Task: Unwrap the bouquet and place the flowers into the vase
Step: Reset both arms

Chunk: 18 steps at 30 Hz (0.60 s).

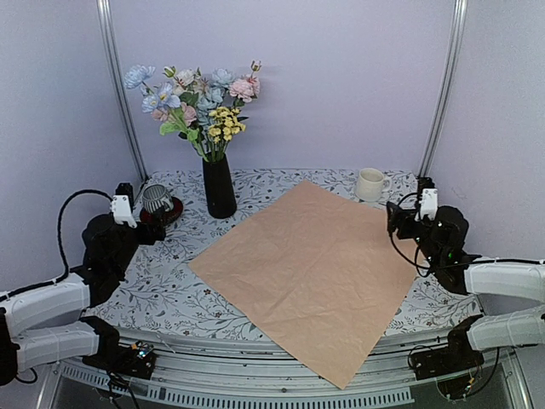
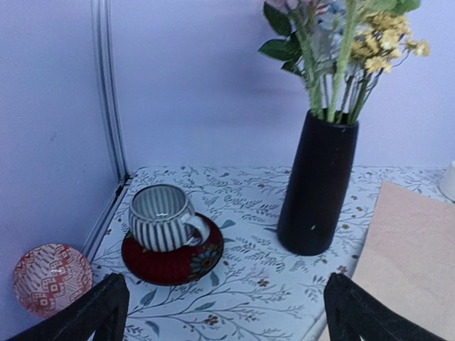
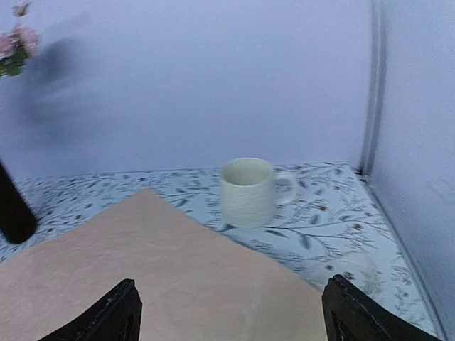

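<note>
Left hand (image 2: 226, 302), right hand (image 3: 231, 302), fingers apart

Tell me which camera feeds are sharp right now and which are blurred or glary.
Top external: evenly lit, sharp, no glare on the paper. Left wrist: crisp on the vase and striped cup. Right wrist: soft throughout, the mug smeared, a blurry dark patch on the wall upper left.
</note>
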{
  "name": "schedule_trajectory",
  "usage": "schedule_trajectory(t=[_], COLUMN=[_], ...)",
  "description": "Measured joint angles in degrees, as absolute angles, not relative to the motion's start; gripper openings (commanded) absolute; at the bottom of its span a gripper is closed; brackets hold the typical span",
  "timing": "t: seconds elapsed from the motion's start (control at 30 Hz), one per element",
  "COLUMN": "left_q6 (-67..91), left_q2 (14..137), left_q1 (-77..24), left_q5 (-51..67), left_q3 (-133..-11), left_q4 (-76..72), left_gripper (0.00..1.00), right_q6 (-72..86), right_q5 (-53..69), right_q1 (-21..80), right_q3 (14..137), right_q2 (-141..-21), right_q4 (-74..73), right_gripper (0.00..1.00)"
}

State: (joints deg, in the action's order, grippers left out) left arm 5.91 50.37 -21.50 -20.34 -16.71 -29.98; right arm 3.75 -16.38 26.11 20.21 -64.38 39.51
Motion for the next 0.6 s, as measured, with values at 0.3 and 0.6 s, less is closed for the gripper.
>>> schedule_trajectory(t=[0.3, 0.6], left_q6=[4.3, 1.5], left_q2=[61.8, 74.2], left_q1=[-6.7, -1.9], left_q5=[-12.6, -6.2], left_q3=[-13.3, -12.2], left_q4=[-41.6, -55.2], left_gripper=[0.98, 0.98], right_q6=[-1.3, -6.5], right_q5=[-15.4, -4.0], right_q1=[13.8, 6.9], right_q3=[13.0, 11.4], right_q2=[-60.6, -75.4], right_q4=[45.3, 58.0], right_gripper=[0.89, 0.87])
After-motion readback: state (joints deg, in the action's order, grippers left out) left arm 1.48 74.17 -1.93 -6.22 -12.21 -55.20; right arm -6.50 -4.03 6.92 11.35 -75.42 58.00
